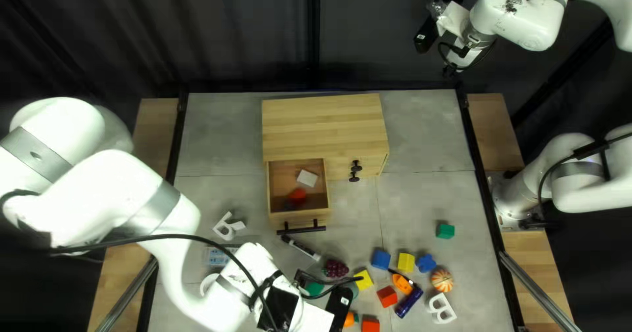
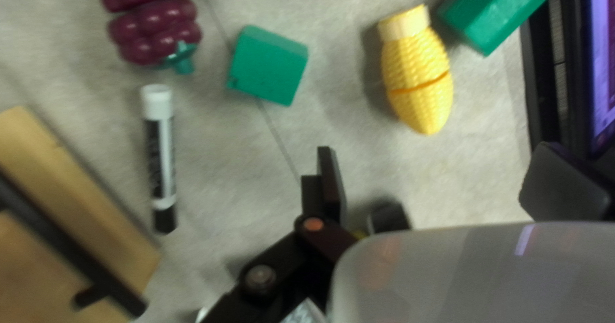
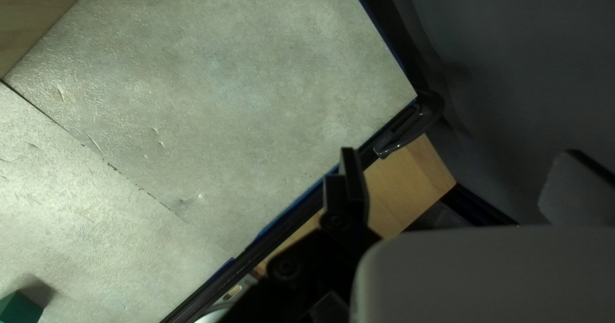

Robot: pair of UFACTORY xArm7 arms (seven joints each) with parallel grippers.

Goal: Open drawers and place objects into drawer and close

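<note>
In the top left view, my left gripper [image 1: 338,306] hangs over the near part of the table; my right gripper [image 1: 440,15] is raised beyond the far edge. The wooden cabinet [image 1: 322,128] has its left drawer [image 1: 318,212] pulled out, holding a white block [image 1: 307,178] and a red object [image 1: 297,196]. In the left wrist view, my left gripper [image 2: 435,176] is open and empty, with toy corn [image 2: 416,73] and a green block [image 2: 269,65] ahead. Beside it lie a marker [image 2: 160,160] and toy grapes [image 2: 150,25]. My right gripper [image 3: 455,179] stands open and empty.
Blue [image 1: 381,259], yellow [image 1: 406,262] and red [image 1: 387,296] blocks lie at the near right, with a striped ball [image 1: 442,280] and white letter B [image 1: 442,308]. A white letter R [image 1: 228,227] is left of the drawer. The drawer handle [image 2: 77,243] is near my left gripper.
</note>
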